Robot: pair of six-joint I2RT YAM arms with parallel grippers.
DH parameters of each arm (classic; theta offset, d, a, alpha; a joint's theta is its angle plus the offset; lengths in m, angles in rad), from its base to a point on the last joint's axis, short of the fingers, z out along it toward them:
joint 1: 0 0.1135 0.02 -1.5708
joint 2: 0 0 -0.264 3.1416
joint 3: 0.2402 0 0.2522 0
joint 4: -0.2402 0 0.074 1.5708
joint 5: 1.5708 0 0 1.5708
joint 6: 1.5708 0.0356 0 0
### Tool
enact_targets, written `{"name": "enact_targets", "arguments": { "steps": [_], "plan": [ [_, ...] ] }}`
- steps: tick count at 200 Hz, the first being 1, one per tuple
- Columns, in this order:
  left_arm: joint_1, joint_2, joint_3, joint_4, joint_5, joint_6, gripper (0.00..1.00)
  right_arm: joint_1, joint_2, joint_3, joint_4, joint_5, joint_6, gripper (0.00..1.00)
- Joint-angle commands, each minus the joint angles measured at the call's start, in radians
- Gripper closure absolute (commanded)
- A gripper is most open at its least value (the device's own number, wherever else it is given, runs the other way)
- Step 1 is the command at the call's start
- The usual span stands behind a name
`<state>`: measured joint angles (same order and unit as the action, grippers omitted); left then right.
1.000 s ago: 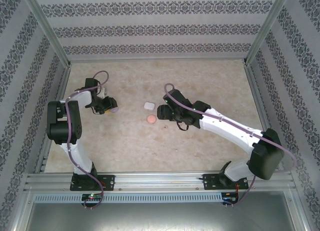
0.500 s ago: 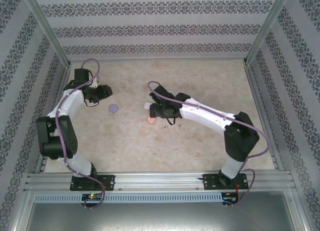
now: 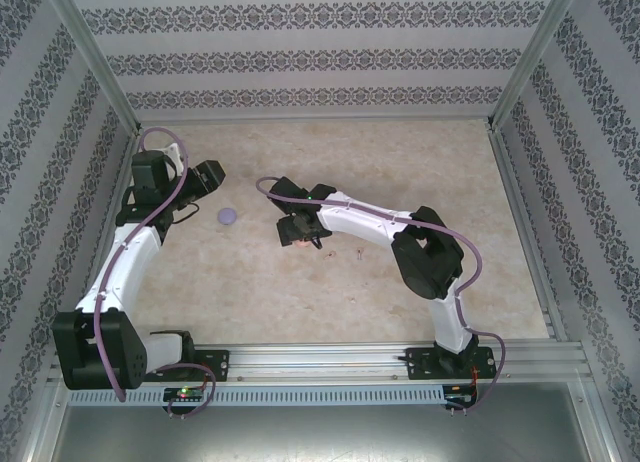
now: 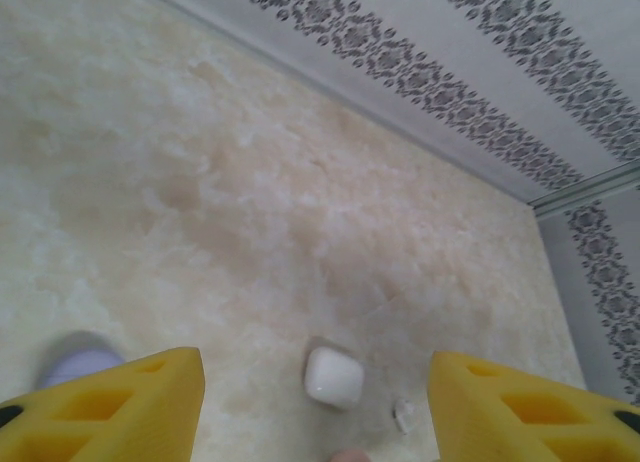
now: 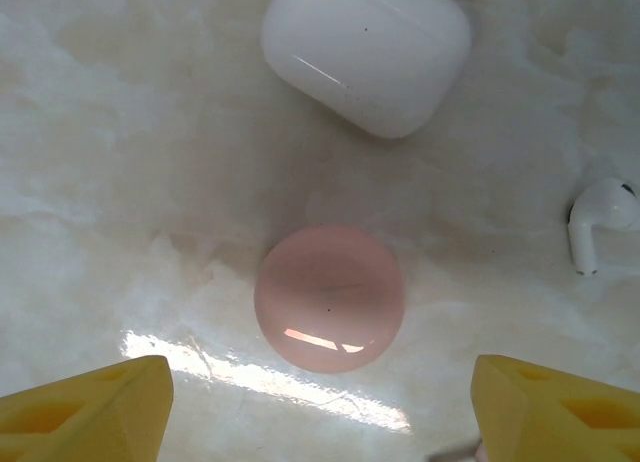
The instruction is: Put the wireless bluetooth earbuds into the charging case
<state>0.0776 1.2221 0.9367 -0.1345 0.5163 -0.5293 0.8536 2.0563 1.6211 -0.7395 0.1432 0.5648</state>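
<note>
- Cream marbled tabletop point(image 3: 420, 162) carries three charging cases: a purple round case point(image 3: 228, 216) near the left arm point(image 3: 125, 262), and a white rounded-square case point(image 5: 367, 50) and a pink round case point(image 5: 330, 310) beneath the end of the right arm point(image 3: 360, 222).
- One white earbud point(image 5: 600, 220) lies on the tabletop at the right edge of the right wrist view. It is outside every case, just below and right of the white rounded-square case and apart from the pink round case.
- Its long axis runs nearly top to bottom in that view, slightly tilted, with the rounded head uppermost and the stem pointing toward the lower edge.
- Wide apart, the right jaws hold nothing; the pink round case sits ahead of and between their yellow pads point(image 5: 90, 412), untouched.
- Less widely open, the left jaws hold nothing.
- From the left wrist, the white earbud is a small fleck just beside the white rounded-square case, too small to tell which way it points.
</note>
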Motion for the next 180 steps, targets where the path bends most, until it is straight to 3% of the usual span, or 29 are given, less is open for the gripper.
{"name": "enact_targets", "arguments": {
  "steps": [1, 68, 180],
  "plan": [
    [-0.016, -0.037, -0.016, 0.099, 0.029, -0.052, 0.39, -0.022, 0.022, 0.040, -0.044, 0.013, -0.131, 0.22],
    [-0.024, -0.087, -0.008, 0.085, 0.000, -0.051, 0.38, -0.054, 0.107, 0.093, -0.063, -0.079, -0.197, 0.23],
    [-0.035, -0.090, -0.033, 0.105, -0.019, -0.054, 0.38, -0.042, 0.185, 0.117, -0.065, -0.109, -0.162, 0.30]
  ]
}}
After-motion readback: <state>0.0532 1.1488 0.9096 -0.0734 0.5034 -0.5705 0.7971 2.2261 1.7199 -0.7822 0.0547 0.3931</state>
